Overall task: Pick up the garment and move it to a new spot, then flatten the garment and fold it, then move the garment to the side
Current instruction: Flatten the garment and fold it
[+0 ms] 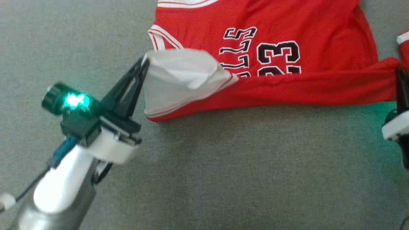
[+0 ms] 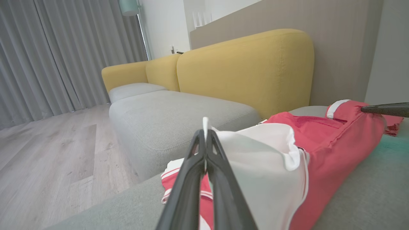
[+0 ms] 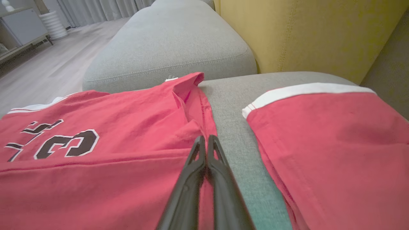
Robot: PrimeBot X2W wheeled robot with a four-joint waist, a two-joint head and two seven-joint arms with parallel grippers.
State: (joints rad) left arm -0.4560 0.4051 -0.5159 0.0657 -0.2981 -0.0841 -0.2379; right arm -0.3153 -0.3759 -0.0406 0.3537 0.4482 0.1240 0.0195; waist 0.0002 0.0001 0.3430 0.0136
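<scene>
The garment (image 1: 287, 32) is a red jersey with black-and-white lettering and white trim, lying on the grey sofa seat (image 1: 223, 175). Its near edge is lifted and folded over, so the white inside shows at the left corner. My left gripper (image 1: 145, 60) is shut on that white corner, and the left wrist view shows the cloth pinched at the fingertips (image 2: 205, 131). My right gripper (image 1: 400, 72) at the right edge is shut on the other corner of the lifted edge. In the right wrist view the shut fingers (image 3: 204, 138) end on the red hem (image 3: 111, 111).
A second red piece with a white band (image 3: 319, 127) lies just right of the jersey. The yellow sofa back (image 2: 249, 64) rises behind the seat. Another grey cushion (image 2: 175, 111) adjoins on the left, with wood floor (image 2: 48, 153) and curtains beyond.
</scene>
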